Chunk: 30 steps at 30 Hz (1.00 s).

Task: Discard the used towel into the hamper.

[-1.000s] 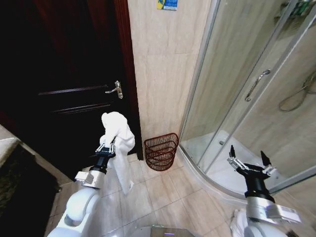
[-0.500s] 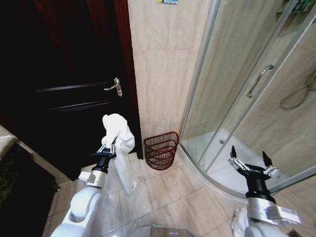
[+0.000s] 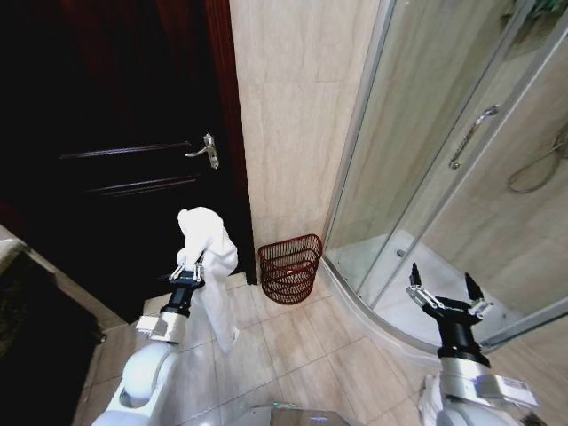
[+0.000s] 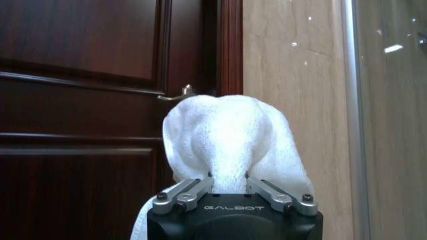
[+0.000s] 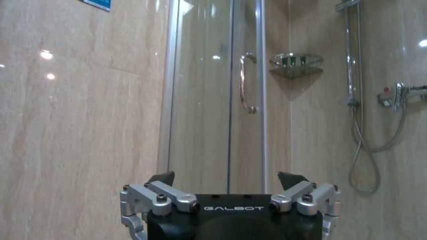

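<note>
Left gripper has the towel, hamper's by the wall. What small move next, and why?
Probably carry the left gripper toward the robot's right until the towel hangs over the hamper. The towel is still clamped, draping down beside the door, and the hamper's open mouth sits off to that side. The right gripper waits open.

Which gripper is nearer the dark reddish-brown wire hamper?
Left. The left gripper, holding the white towel, is just left of the hamper; the right gripper hangs farther right.

beige tiled floor (image 3: 302,351): hamper (image 3: 289,269) sits on it against the wall, between dark door (image 3: 115,177) and shower enclosure's curved base (image 3: 373,311).
</note>
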Available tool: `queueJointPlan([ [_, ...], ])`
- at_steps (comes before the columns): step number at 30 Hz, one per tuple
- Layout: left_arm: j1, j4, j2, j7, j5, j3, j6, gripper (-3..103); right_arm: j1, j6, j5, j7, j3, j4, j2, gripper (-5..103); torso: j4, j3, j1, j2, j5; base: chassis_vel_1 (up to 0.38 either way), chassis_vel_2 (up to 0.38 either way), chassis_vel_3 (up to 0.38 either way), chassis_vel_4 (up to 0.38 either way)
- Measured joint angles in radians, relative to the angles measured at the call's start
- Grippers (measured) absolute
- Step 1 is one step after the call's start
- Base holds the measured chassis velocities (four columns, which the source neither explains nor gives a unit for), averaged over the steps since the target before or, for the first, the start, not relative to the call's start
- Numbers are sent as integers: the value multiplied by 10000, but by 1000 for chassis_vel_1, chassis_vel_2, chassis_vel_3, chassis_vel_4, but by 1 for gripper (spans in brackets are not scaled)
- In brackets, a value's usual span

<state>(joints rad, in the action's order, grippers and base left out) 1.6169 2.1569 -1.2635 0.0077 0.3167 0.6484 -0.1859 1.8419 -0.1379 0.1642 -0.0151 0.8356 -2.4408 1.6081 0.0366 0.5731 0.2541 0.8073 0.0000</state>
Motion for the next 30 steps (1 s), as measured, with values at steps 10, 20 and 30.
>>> queueJointPlan([
  [10,73,-164,-74,106,-13,-132,-143,7,48,-129,160,7,77,106,0,100,0,-272,-204,-479,0,0,0,0,0],
  [20,-11,-453,-38,229,-15,-145,-263,7,91,-110,172,-39,138,186,0,100,0,-495,-369,-866,0,0,0,0,0],
  [30,18,-674,-48,259,-192,-284,-410,7,254,-372,199,-182,192,263,0,100,0,-750,-564,-1315,0,0,0,0,0],
])
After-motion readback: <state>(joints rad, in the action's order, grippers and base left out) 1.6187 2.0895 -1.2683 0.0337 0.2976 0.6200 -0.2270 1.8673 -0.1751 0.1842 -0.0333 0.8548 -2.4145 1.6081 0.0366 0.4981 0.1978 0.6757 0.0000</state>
